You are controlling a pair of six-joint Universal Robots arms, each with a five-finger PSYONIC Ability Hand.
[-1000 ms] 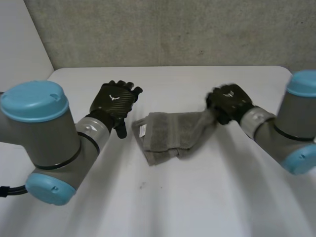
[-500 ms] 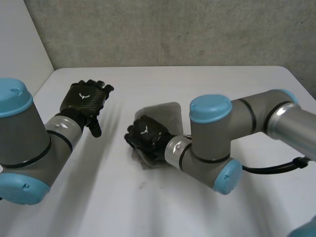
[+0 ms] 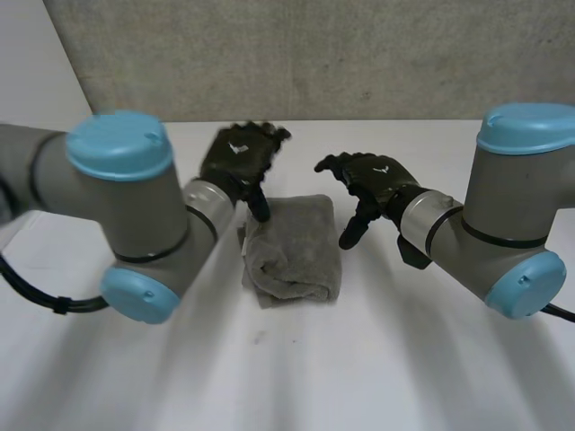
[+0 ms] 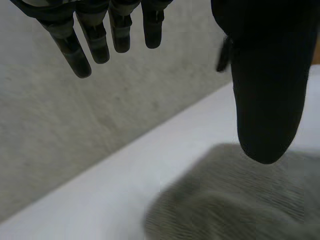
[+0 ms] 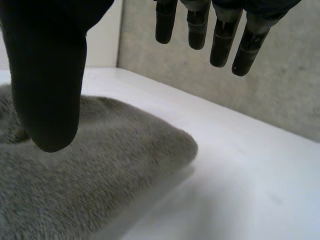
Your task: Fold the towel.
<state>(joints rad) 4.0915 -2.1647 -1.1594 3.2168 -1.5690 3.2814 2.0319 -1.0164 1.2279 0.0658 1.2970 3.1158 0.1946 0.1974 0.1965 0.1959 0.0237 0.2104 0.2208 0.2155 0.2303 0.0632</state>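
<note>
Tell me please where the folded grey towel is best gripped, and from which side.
Probably its right edge, from the right: the towel lies as a thick, rounded bundle on the table, so that edge stands high enough to pinch, and the open right hand is beside it.

No lettering or numbers can be read. The left hand (image 3: 235, 162) and right hand (image 3: 382, 180) each bear a small white emblem (image 3: 237, 149), possibly wing-shaped.

Head camera is looking down at the counter (image 3: 404, 359) from behind the arms; wrist cameras are peering closely along the left hand (image 4: 270, 75) and right hand (image 5: 45, 65); all are sharing the towel (image 3: 296, 247).
</note>
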